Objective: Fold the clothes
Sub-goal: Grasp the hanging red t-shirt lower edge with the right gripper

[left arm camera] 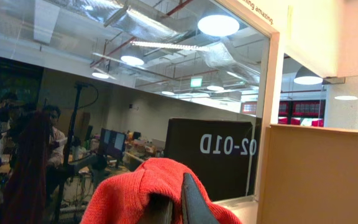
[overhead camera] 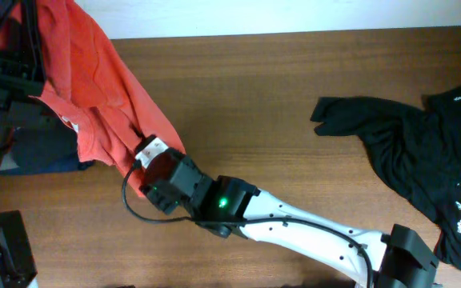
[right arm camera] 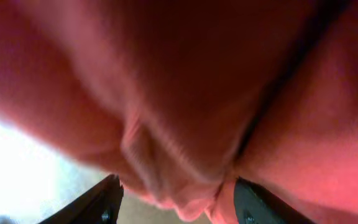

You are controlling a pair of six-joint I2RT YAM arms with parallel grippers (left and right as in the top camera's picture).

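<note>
The orange-red T-shirt [overhead camera: 94, 80] hangs from the top left in the air above the table, lifted at its upper end. My left gripper [left arm camera: 178, 190] is shut on a fold of it [left arm camera: 142, 186], and the left wrist camera faces out into the room. In the overhead view the left gripper shows at the top left, in front of the fabric. My right gripper [overhead camera: 146, 164] is at the shirt's lower edge. In the right wrist view its jaws [right arm camera: 176, 190] are wide apart with orange fabric [right arm camera: 166, 112] bunched between them. The black shirt [overhead camera: 422, 152] lies crumpled at the right.
The wooden table [overhead camera: 254, 96] runs across the view. A dark blue item [overhead camera: 46, 156] lies at the left edge under the hanging shirt. The right arm's white link [overhead camera: 310, 232] crosses the front of the table. A black base [overhead camera: 2, 248] stands at the front left.
</note>
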